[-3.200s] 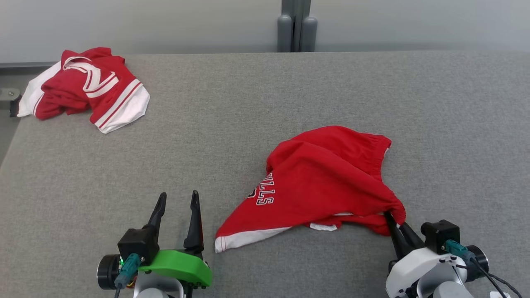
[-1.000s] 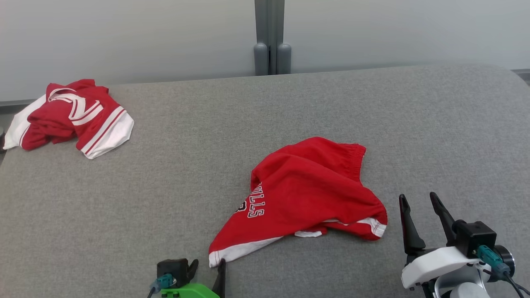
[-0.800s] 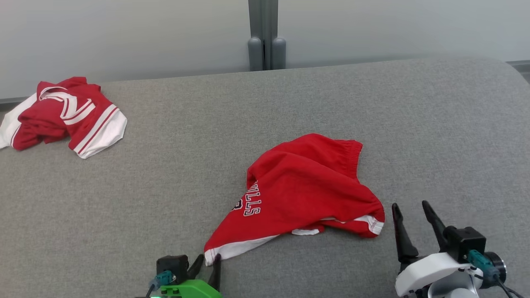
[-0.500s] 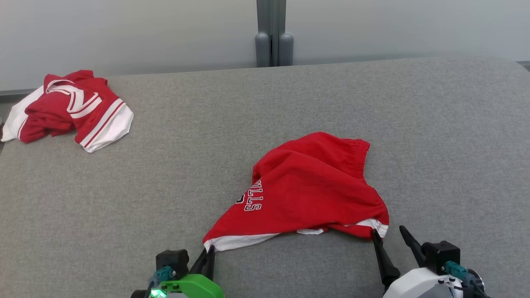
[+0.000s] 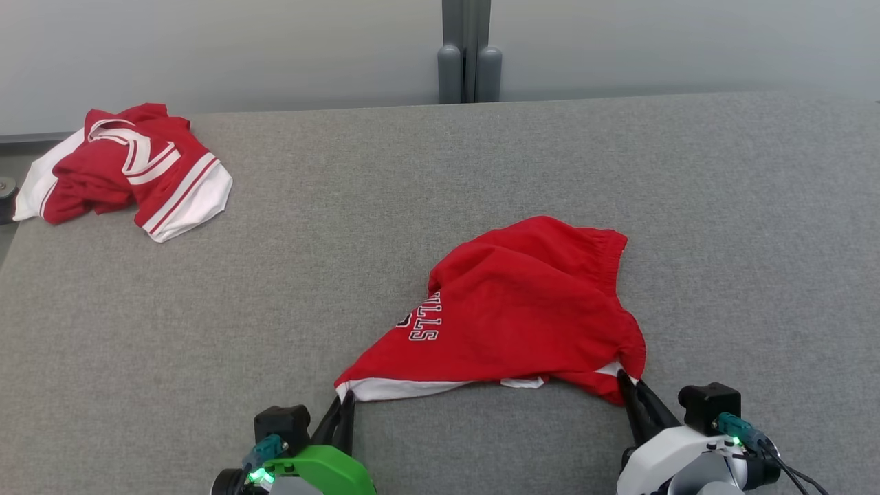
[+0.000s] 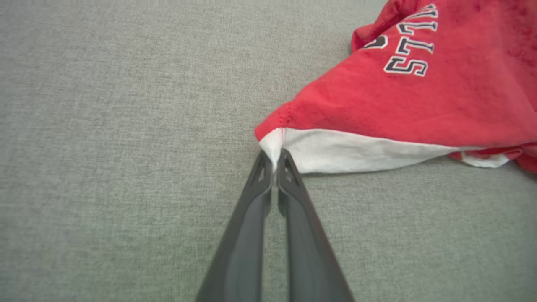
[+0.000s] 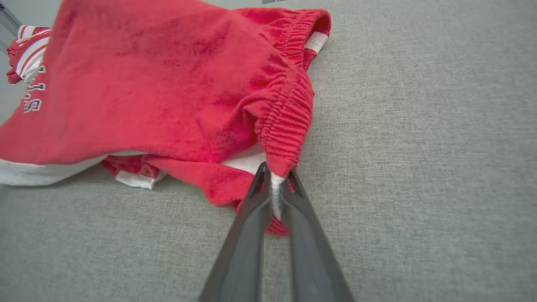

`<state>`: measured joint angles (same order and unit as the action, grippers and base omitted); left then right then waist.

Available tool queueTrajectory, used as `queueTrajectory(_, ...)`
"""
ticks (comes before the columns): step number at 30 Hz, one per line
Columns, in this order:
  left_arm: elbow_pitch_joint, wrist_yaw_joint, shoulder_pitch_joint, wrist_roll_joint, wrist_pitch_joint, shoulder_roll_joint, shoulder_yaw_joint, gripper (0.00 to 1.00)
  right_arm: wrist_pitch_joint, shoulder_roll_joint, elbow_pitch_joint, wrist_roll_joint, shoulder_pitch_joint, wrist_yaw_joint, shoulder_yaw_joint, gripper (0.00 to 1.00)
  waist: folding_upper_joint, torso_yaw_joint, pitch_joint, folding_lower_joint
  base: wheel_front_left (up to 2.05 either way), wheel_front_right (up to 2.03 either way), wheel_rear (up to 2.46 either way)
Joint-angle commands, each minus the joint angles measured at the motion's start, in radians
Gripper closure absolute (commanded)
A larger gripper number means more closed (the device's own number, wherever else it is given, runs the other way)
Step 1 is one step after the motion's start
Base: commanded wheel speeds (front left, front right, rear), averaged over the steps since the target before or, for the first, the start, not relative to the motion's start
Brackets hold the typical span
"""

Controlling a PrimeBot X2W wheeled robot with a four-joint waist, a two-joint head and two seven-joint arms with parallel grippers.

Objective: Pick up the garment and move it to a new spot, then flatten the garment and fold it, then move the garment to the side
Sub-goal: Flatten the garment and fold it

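Crosswise, garment [image 5: 529,309], long axis left-right; left tool [image 5: 346,397] and right tool [image 5: 627,378] each tight on a corner.

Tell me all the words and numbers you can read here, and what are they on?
"LLS": black letters with white outlines on the red garment; a fold hides the start of the word.
Dark mark beside the letters: folded over, unreadable.
Small white tag: too small to read.
Crumpled red and white garment: no words visible.
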<state>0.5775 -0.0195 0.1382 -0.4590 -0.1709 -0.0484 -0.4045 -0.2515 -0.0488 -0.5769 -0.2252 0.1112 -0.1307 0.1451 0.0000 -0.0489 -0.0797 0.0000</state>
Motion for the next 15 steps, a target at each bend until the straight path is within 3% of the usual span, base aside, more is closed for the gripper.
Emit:
queueTrajectory(1, -0.004, -0.006, 0.018, -0.007, -0.011, -0.004, 0.003, 1.00, -0.007, -0.003, 0.002, -0.001, 0.012, 0.000, 0.001, 1.00, 0.0000, 0.002, 0.002, 0.0000, 0.00, 0.00, 0.00)
queueTrajectory(8, -0.073, 0.011, 0.045, -0.008, -0.072, -0.006, 0.027, 1.00, -0.013, -0.013, 0.094, 0.005, 0.001, 0.000, -0.006, 1.00, 0.0000, 0.019, 0.028, 0.0000, 0.00, 0.00, 0.00)
queueTrajectory(15, -0.258, 0.028, 0.111, 0.017, -0.090, -0.030, 0.052, 1.00, -0.012, -0.044, 0.334, 0.016, -0.006, 0.000, -0.015, 1.00, 0.0000, 0.044, 0.091, 0.0000, 0.00, 0.00, 0.00)
